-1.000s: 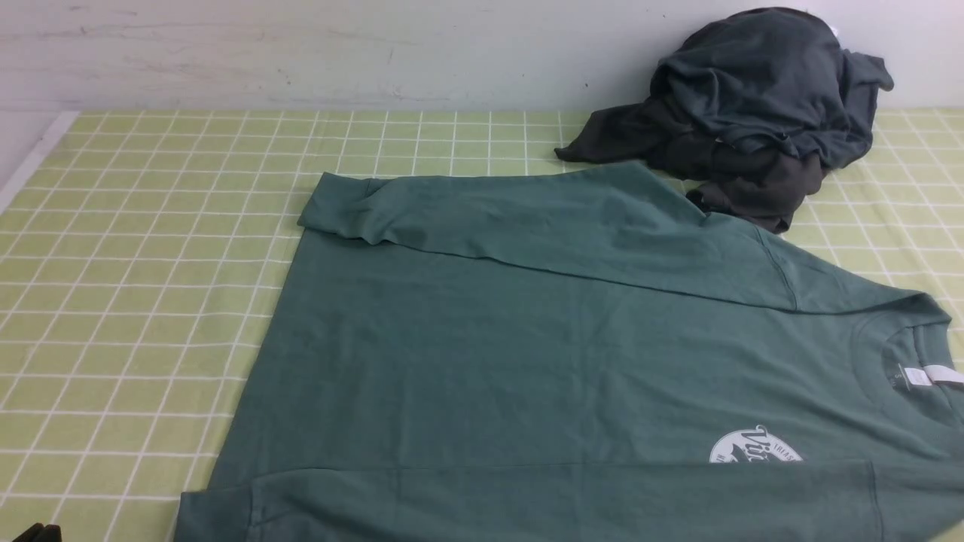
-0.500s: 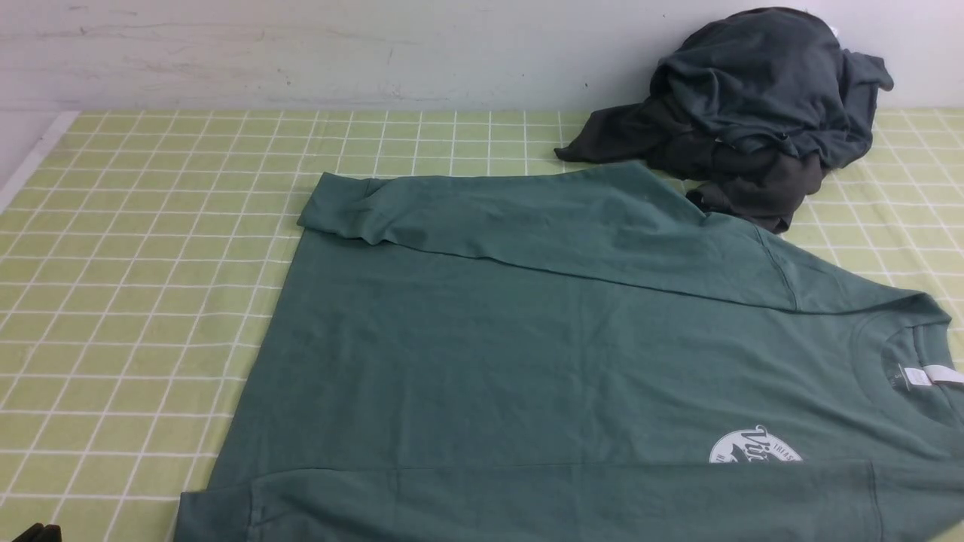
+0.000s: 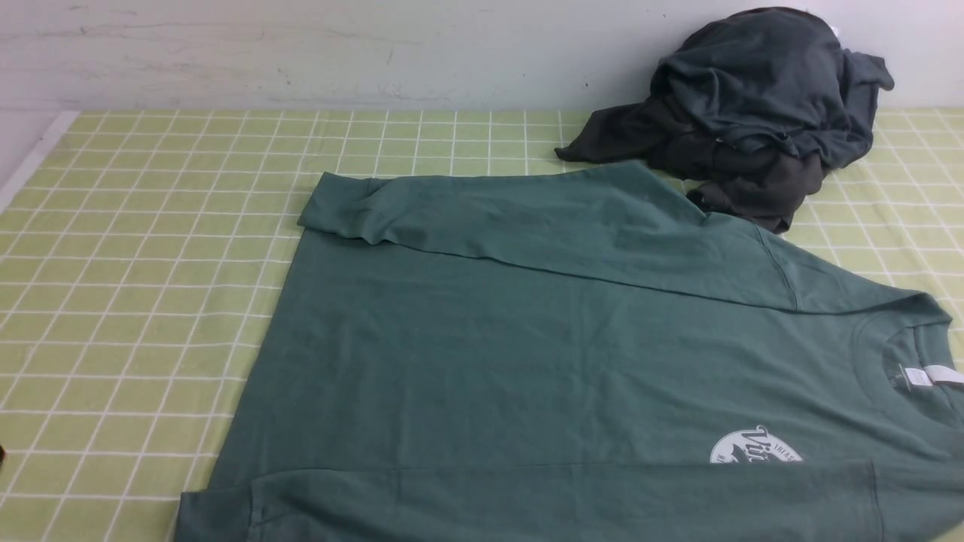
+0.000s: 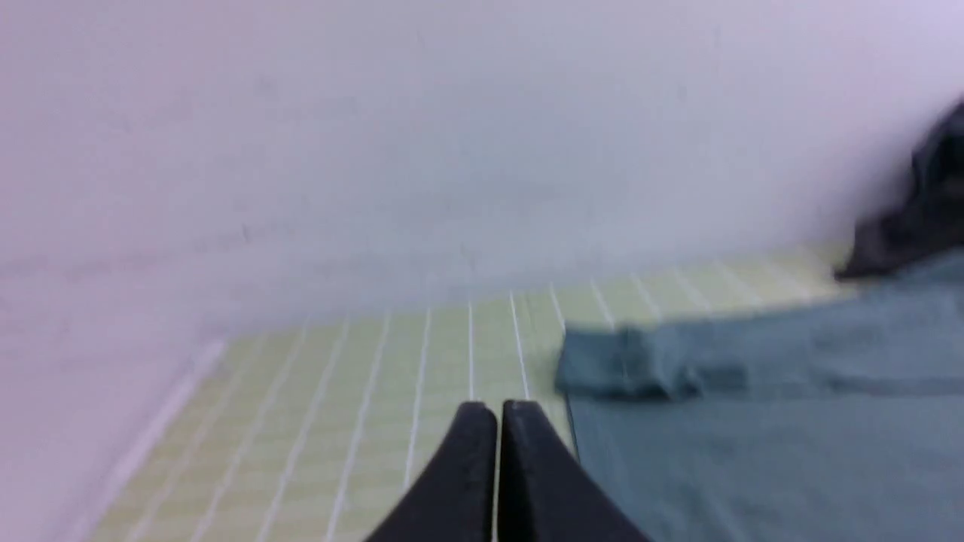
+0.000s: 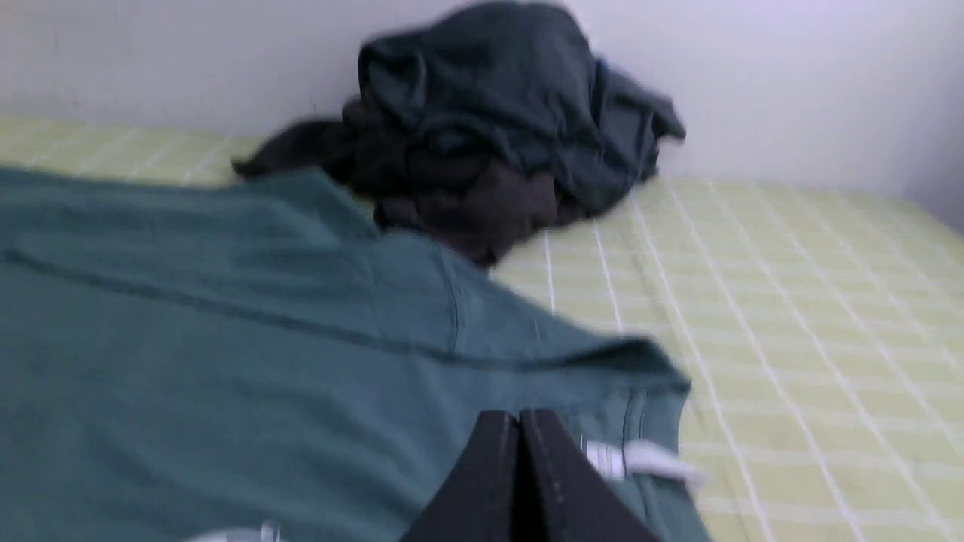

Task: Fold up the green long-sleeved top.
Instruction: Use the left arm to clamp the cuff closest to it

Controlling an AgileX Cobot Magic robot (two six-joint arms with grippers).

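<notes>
The green long-sleeved top [image 3: 527,354] lies flat on the checked cloth, neck and white label [image 3: 930,375] toward the right, a white round logo [image 3: 755,448] near the front. Both sleeves are folded across the body, one along the far edge [image 3: 482,214], one along the near edge [image 3: 527,497]. Hardly anything of either gripper shows in the front view. In the left wrist view my left gripper [image 4: 497,410] is shut and empty, above the cloth beside the top's hem [image 4: 753,452]. My right gripper [image 5: 518,418] is shut and empty over the top [image 5: 226,339] near the collar label [image 5: 640,459].
A heap of dark charcoal-grey clothes [image 3: 753,113] sits at the back right against the white wall, touching the top's far shoulder. The yellow-green checked cloth [image 3: 135,263] covers the table; its left edge [image 3: 34,162] runs diagonally at the far left.
A dark bit of the left gripper at the bottom left corner of the front view has gone almost out of sight. The top and the heap have not moved.
</notes>
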